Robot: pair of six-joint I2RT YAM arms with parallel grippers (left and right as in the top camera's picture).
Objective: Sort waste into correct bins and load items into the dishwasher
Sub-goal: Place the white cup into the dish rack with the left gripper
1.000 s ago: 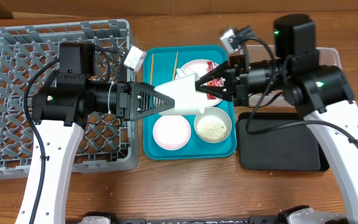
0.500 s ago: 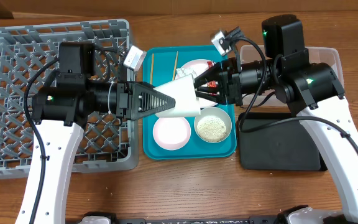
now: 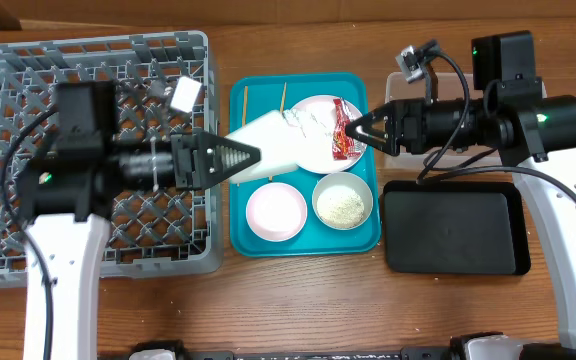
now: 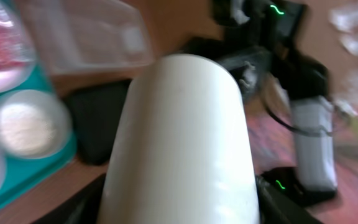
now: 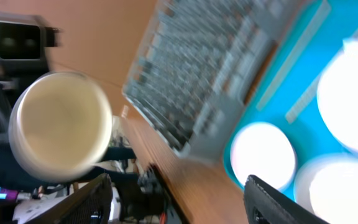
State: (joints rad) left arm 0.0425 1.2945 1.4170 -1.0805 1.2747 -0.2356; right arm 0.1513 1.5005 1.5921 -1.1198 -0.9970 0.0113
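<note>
My left gripper is shut on the small white cup, holding it on its side above the left part of the teal tray. In the left wrist view the cup fills the frame between the fingers. My right gripper stands open with nothing in it, its tips beside the red wrapper lying on the round plate. The right wrist view shows the open gripper, the cup and the dish rack. Two chopsticks lie at the tray's far left.
The grey dish rack fills the left side. On the teal tray sit a pinkish bowl and a bowl of rice. The black tray lies at right, with the clear tub behind my right arm.
My right gripper has opened and drawn back to the right, leaving the wrapper on the plate. The left arm has shifted left, carrying the cup with it.
</note>
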